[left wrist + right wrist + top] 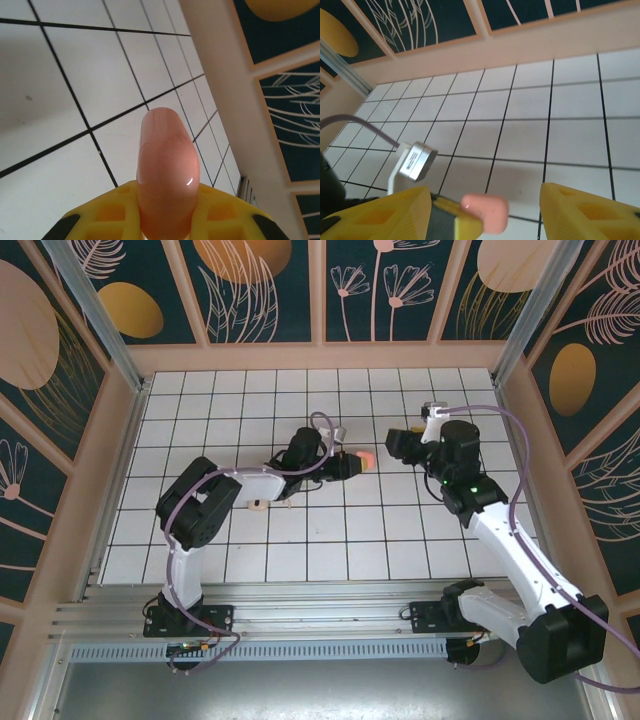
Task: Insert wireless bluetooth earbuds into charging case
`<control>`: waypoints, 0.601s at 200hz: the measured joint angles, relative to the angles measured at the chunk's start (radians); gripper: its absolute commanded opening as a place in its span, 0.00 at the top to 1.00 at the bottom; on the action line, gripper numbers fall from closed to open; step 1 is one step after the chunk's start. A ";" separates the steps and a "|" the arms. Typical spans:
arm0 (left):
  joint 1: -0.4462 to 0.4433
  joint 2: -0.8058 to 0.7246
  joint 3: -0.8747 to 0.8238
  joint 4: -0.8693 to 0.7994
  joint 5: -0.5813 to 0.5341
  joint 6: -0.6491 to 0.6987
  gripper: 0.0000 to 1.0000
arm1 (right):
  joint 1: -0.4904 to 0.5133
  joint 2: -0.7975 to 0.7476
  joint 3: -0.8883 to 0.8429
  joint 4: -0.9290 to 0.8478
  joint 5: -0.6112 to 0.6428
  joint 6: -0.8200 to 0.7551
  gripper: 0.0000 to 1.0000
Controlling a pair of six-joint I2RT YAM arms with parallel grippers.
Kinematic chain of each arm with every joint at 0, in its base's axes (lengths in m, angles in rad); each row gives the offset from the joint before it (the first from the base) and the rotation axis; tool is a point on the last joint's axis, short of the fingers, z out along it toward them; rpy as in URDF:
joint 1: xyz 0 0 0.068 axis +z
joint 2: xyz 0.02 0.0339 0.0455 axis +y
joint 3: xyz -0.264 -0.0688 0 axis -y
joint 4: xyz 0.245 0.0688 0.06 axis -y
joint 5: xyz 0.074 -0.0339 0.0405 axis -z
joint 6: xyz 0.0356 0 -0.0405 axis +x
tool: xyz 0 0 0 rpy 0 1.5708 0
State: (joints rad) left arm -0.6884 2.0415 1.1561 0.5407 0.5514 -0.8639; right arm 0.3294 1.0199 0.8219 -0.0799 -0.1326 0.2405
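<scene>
My left gripper (351,463) is shut on a salmon-pink pebble-shaped charging case (366,458), held above the tiles near the middle with its lid closed. In the left wrist view the case (166,170) sticks out forward between the yellow fingers (107,212). My right gripper (397,445) faces it from the right, open, nothing between its fingers. In the right wrist view the case (485,212) sits low between the spread yellow fingers (587,212), apart from both. A small pale beige piece (257,505) lies by the left forearm, too small to tell if it is an earbud.
White tiled floor (300,400) ringed by a low pink wall (320,355) and patterned panels. The left arm's silver wrist camera (415,161) and its cable show just behind the case. The arm bases sit on the rail (320,615) at the near edge.
</scene>
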 measured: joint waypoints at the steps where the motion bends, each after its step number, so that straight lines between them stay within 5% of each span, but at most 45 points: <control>1: 0.000 0.002 0.002 -0.002 0.000 -0.002 0.90 | 0.000 0.000 -0.002 -0.001 0.000 0.003 0.40; 120: -0.027 0.134 0.196 -0.239 -0.041 -0.055 0.83 | -0.001 0.000 -0.053 -0.048 -0.018 0.080 0.41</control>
State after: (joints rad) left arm -0.7158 2.1754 1.3525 0.3016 0.5102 -0.9192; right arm 0.3286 1.0199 0.7692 -0.1284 -0.1505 0.3210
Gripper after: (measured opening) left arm 0.186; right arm 0.590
